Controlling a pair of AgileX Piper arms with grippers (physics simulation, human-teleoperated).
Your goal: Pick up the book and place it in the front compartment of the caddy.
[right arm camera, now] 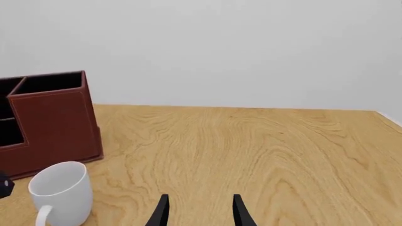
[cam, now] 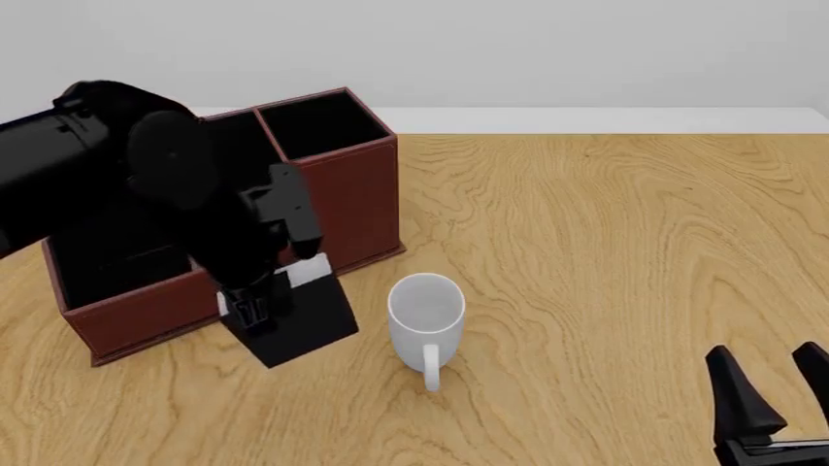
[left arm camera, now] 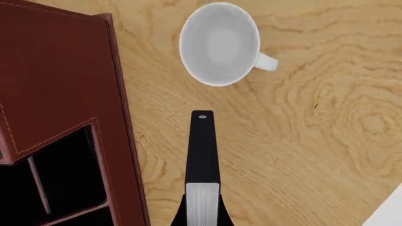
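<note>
**A:** So the book is being held up off the table just in front of the caddy, right beside the white mug, and the left gripper is gripping it near its top edge. In the left wrist view the book is running straight out between the fingers, white page edge nearest the camera, so I'm reading them as pinched on its two covers.

**B:** Agreed. It's looking small, thick and rigid, so I'm guessing it isn't flexing or weighing much. Smooth covers could be slippery though, so squeezing the flat faces near the top is looking like the sensible hold.

**A:** The front view is showing the fingers at the top of the book; the wrist view is showing the grip too, plus the caddy's compartments.

**B:** And the right gripper is idling well apart, fingers spread, holding nothing.
</note>
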